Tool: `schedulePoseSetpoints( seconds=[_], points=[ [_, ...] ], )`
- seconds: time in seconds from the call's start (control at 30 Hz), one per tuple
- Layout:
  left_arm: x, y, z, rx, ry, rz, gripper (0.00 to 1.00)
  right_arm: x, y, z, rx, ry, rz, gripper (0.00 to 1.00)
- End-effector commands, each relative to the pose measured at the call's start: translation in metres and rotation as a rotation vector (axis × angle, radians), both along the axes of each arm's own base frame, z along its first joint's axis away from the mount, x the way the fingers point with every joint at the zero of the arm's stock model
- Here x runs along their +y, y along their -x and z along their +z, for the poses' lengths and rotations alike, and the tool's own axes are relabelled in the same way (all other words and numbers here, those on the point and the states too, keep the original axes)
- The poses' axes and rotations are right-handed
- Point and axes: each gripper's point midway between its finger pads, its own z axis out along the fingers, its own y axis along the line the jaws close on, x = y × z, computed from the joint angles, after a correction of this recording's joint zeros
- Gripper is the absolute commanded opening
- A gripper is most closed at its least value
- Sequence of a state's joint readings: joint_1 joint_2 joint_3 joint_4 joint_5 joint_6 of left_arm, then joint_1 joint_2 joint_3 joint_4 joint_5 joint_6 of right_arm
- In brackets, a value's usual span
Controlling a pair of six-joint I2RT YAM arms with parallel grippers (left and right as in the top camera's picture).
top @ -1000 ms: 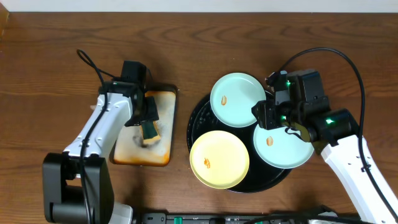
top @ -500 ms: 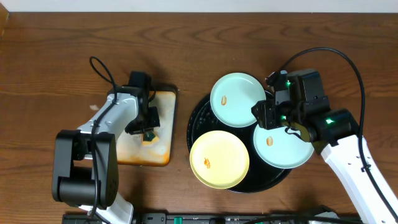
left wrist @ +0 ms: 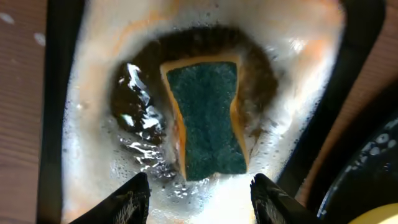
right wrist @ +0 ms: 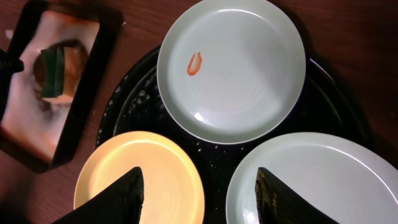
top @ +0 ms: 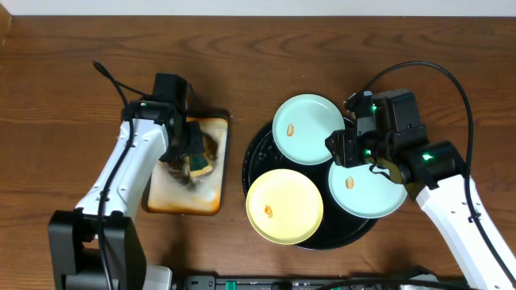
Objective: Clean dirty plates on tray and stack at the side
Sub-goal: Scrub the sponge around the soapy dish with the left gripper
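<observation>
Three plates lie on the round black tray [top: 256,153]: a mint-green plate [top: 308,129] at the back with an orange speck, a pale yellow plate [top: 284,206] at the front with a speck, and a second mint-green plate [top: 372,193] at the right with a speck. They also show in the right wrist view, mint [right wrist: 231,68], yellow [right wrist: 155,174], mint [right wrist: 323,180]. My right gripper [top: 348,149] is open and empty above the tray, between the plates. My left gripper [left wrist: 200,198] is open just above a green-and-yellow sponge [left wrist: 208,118] lying in foamy water.
The sponge lies in a rectangular orange-stained tray [top: 211,181] left of the black tray. It also shows in the right wrist view [right wrist: 93,93]. Brown wooden table [top: 64,72] all round. A black cable runs from each arm.
My left arm has risen a little over the stained tray; the gripper now hangs open above the sponge. The right arm and the plates have not moved.
</observation>
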State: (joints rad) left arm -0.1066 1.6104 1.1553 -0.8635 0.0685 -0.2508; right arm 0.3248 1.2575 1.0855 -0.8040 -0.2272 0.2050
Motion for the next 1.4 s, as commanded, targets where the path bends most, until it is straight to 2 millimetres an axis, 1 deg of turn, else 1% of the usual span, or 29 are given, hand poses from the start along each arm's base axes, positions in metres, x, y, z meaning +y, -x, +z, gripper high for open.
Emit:
schedulePoseSetpoints(
  seconds=[0.0, 0.03, 0.1, 0.13, 0.23, 0.33, 0.37, 0.47, 0.57, 0.63, 0.7, 0.8, 0.9, 0.97, 1.03, 1.1, 1.2, 1.23, 1.27, 1.37],
  points=[
    [0.003, 0.010, -0.024, 0.060, -0.013, -0.002, 0.50, 0.003, -0.003, 0.004, -0.007, -0.003, -0.003, 0.57],
    [0.003, 0.011, -0.030, 0.065, -0.013, -0.001, 0.36, 0.003, -0.003, 0.004, -0.007, -0.003, -0.003, 0.57],
    [0.003, 0.012, -0.041, 0.069, -0.013, -0.002, 0.19, 0.003, -0.002, 0.004, -0.007, -0.003, -0.003, 0.58],
    [0.003, 0.012, -0.048, 0.073, -0.014, -0.002, 0.08, 0.003, -0.002, 0.004, -0.007, -0.003, -0.003, 0.58],
    [0.003, 0.009, -0.066, 0.076, -0.014, -0.002, 0.08, 0.003, -0.002, 0.004, -0.007, -0.004, -0.003, 0.59],
    [0.002, 0.004, -0.079, 0.080, -0.015, -0.002, 0.08, 0.003, -0.002, 0.004, -0.007, -0.004, -0.003, 0.60],
    [0.002, 0.004, -0.088, 0.099, -0.017, -0.002, 0.08, 0.003, -0.002, 0.004, -0.006, -0.003, -0.003, 0.60],
    [0.003, 0.011, -0.105, 0.155, -0.023, -0.002, 0.07, 0.003, -0.002, 0.004, -0.006, -0.004, -0.003, 0.60],
    [0.004, 0.017, -0.116, 0.195, -0.027, -0.002, 0.07, 0.003, -0.002, 0.004, -0.006, -0.003, -0.003, 0.60],
    [0.004, 0.018, -0.114, 0.203, -0.027, -0.002, 0.07, 0.003, -0.002, 0.004, -0.006, -0.003, -0.003, 0.61],
    [0.004, 0.017, -0.103, 0.206, -0.028, -0.002, 0.08, 0.003, -0.002, 0.004, -0.006, -0.003, -0.003, 0.61],
    [0.003, 0.006, -0.076, 0.179, -0.025, -0.002, 0.07, 0.003, -0.003, 0.004, -0.007, -0.004, -0.003, 0.62],
    [0.002, -0.004, -0.048, 0.124, -0.019, -0.002, 0.15, 0.003, -0.002, 0.004, -0.007, -0.004, -0.003, 0.62],
    [0.001, -0.008, -0.035, 0.080, -0.016, -0.001, 0.17, 0.003, -0.002, 0.004, -0.007, -0.004, -0.003, 0.63],
    [0.005, -0.010, -0.028, 0.054, -0.038, 0.002, 0.17, 0.003, -0.002, 0.004, -0.007, -0.004, -0.003, 0.63],
    [0.011, -0.010, -0.028, 0.052, -0.070, 0.007, 0.17, 0.003, -0.002, 0.004, -0.007, -0.004, -0.003, 0.64],
    [0.015, -0.006, -0.037, 0.067, -0.089, 0.009, 0.17, 0.003, -0.002, 0.004, -0.007, -0.004, -0.003, 0.64],
    [0.015, -0.004, -0.042, 0.072, -0.089, 0.008, 0.14, 0.003, -0.002, 0.004, -0.007, -0.003, -0.003, 0.65],
    [0.015, 0.001, -0.055, 0.088, -0.091, 0.012, 0.08, 0.003, -0.002, 0.004, -0.007, -0.003, -0.003, 0.65],
    [0.016, 0.006, -0.072, 0.108, -0.092, 0.011, 0.08, 0.003, -0.002, 0.004, -0.007, -0.003, -0.003, 0.66]
  ],
)
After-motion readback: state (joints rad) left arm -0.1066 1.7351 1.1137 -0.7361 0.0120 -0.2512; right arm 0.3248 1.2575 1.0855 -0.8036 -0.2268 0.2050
